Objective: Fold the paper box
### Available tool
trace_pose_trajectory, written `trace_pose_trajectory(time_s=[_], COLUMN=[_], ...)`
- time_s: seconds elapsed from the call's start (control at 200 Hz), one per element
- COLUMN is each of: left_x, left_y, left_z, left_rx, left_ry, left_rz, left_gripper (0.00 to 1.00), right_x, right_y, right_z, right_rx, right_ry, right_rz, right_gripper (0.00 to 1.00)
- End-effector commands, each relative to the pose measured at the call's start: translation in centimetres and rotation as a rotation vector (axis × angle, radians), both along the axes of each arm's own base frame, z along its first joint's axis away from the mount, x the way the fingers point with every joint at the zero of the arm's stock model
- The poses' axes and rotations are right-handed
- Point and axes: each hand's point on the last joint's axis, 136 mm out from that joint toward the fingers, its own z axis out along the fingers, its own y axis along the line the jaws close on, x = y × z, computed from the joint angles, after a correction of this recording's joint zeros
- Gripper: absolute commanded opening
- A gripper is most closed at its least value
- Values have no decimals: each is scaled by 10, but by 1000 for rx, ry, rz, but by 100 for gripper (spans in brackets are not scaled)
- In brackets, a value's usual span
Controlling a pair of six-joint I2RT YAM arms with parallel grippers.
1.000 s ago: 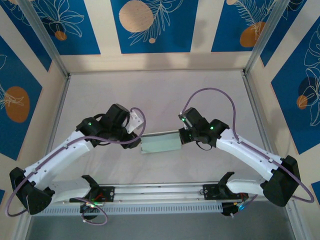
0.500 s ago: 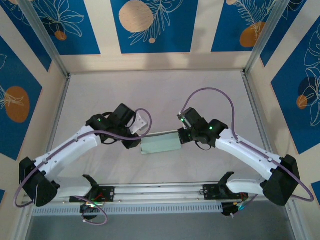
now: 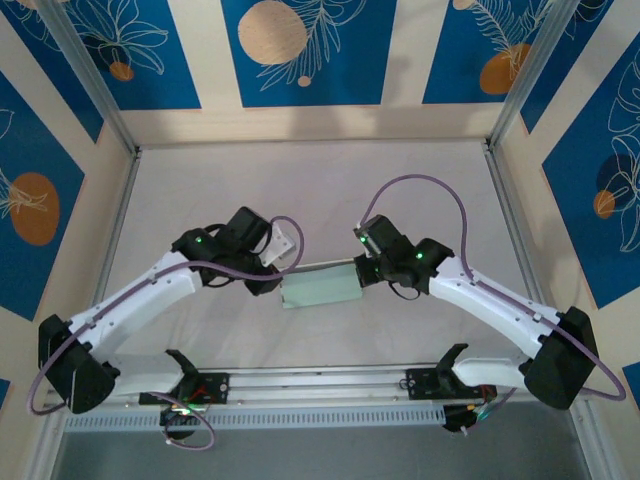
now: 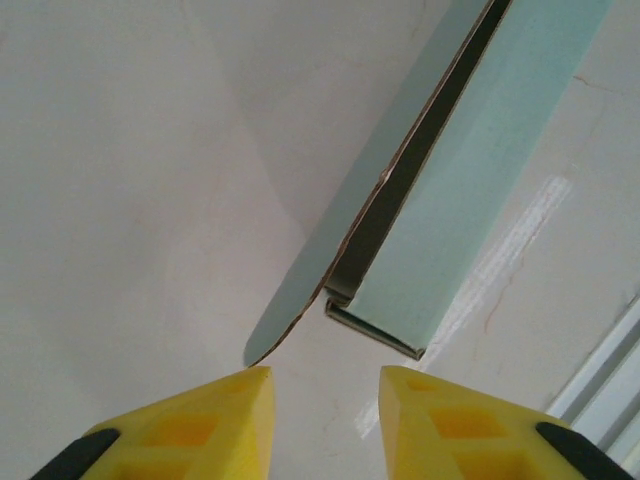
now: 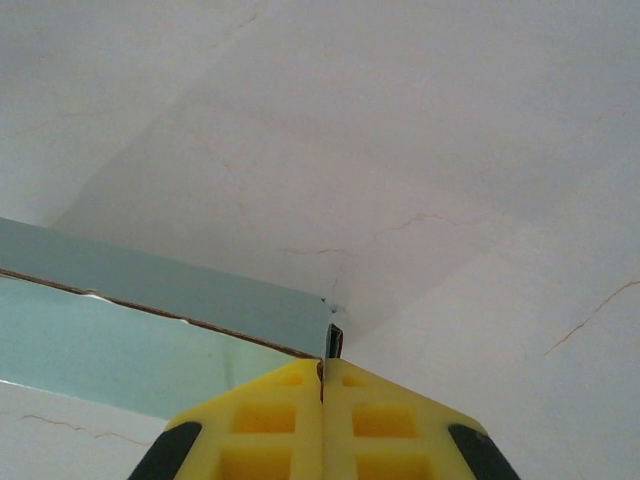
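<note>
Flanking one paper box (image 3: pixel 320 287), two end effectors (image 4: pixel 325 385) (image 5: pixel 322 372)

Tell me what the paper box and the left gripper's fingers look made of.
The paper box: thin card, matte pale mint green; the cut edge shows a brownish core and it holds sharp creases. The left gripper's fingers: yellow matte plastic, probably moulded or printed, judging by square recesses in the faces.

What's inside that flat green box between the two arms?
At the open end of the paper box, a narrow dark gap shows between green walls, nothing visible in it. Deeper in, the walls hide the inside.
</note>
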Motion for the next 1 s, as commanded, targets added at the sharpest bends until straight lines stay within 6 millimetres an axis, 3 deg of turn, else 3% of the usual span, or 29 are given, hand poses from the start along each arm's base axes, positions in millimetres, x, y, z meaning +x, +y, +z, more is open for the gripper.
trace_pose_trajectory(time_s=[0.0,0.38,0.57,0.81,0.995], left_x=[6,21,21,17,17], left_y=[7,-1,-7,-10,-14], left_z=[5,-18,-20,-14,-9], left_rx=[28,62,47,20,-15], left_ry=[-45,-38,-17,4,27], left_rz=[-1,4,-8,-2,46], left_gripper=[34,37,26,4,3], right_x=[-21,-24,-25,-25,-24], right_y=[-8,-6,-5,-5,-6], right_z=[-27,-27,-28,-32,-32], right_rx=[-74,-69,-72,-80,-93], right_ry=[110,116,120,126,121], right_rz=[34,37,38,39,31], right_gripper=[0,0,0,0,0])
